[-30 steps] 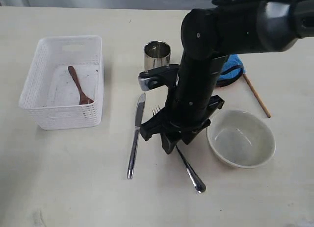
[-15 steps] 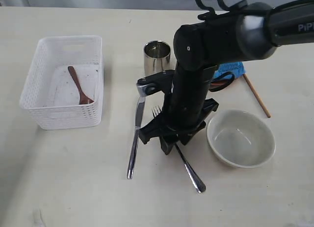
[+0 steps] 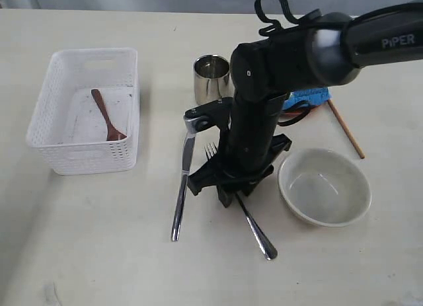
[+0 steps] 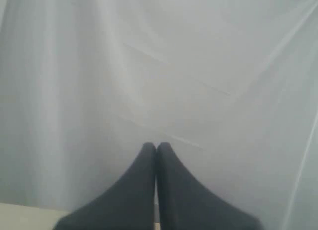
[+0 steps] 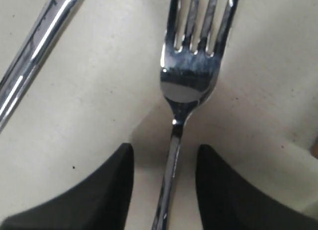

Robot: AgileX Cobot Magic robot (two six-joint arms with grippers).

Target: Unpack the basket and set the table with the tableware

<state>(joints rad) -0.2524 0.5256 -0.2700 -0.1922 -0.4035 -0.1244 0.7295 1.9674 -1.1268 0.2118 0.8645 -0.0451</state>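
Two dark fingers of my right pincer [image 5: 165,158] stand apart, one on each side of the fork [image 5: 189,76]; I can see a little gap between each finger and the thin handle, so the pincer is partly open and has hold of nothing. The fork is shiny steel with long prongs and a smooth round neck; it lies flat on the table [image 3: 99,240], which is pale cream with tiny dark specks; in the far-off view my arm stands right over the fork's middle, and the end of the handle sticks out below it, toward the bowl [image 3: 344,207]. The bowl is off-white, round and deep; it sits just beside my pincer, on my right. The knife [image 3: 180,193] is steel too, long and thin; it lies just on the other side of the fork, and the two do not touch. The cup [image 3: 211,78] is shiny steel and stands upright behind the knife. The basket [image 3: 92,157] is white with little holes all over its sides; it sits well apart on the left, and a dark brown wooden spoon [image 3: 106,114] lies inside it. One wooden chopstick [image 3: 345,129] lies past the bowl, near a blue bag [image 3: 310,94]. My left pincer [image 4: 156,150] is closed tight, finger against finger, with nothing in it; behind it I see only pale grey blur.
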